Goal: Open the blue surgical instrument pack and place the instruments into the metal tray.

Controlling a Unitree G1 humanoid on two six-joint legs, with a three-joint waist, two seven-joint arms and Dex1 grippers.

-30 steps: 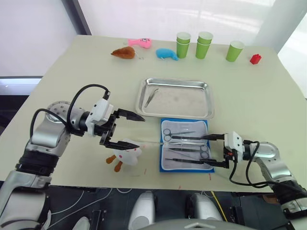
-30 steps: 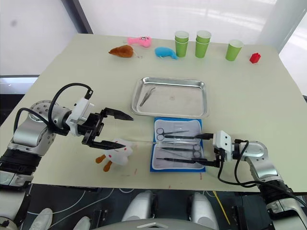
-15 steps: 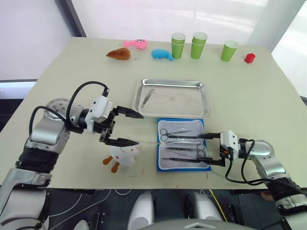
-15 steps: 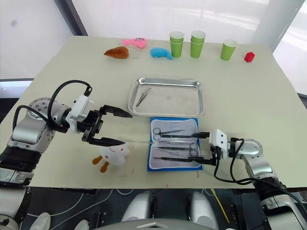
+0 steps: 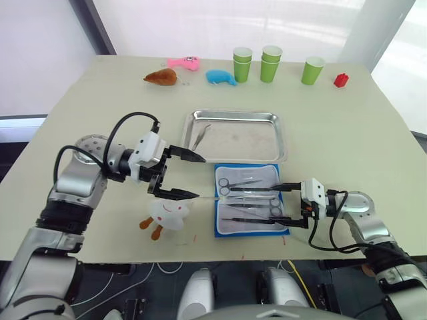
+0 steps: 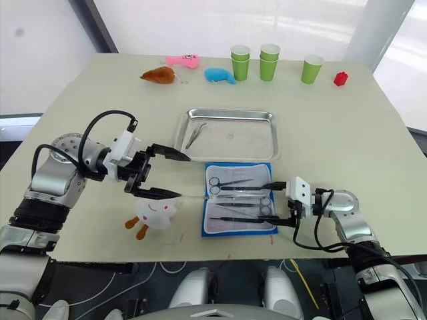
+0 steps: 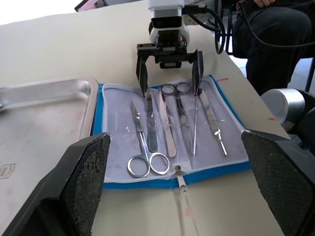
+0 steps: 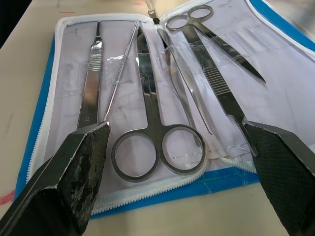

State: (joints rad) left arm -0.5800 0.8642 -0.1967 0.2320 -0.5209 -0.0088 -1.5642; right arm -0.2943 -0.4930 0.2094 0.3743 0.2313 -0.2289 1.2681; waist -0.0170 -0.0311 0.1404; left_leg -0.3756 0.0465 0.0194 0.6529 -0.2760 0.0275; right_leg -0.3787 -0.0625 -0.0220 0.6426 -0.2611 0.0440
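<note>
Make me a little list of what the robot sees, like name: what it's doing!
pack: blue surgical instrument pack lies open, near the table's front edge
instruments: instruments lie in the pack; one in the tray
tray: metal tray just behind the pack
left end effector: open, beside the pack
right end effector: open, over the pack's edge
toy: white plush toy

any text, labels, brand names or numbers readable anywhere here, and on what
None can be read.
The metal tray bears a small printed mark on its floor, at the left wrist view's edge; too small and blurred to read.
The open blue surgical instrument pack, the instruments and the green cups show no lettering.
</note>
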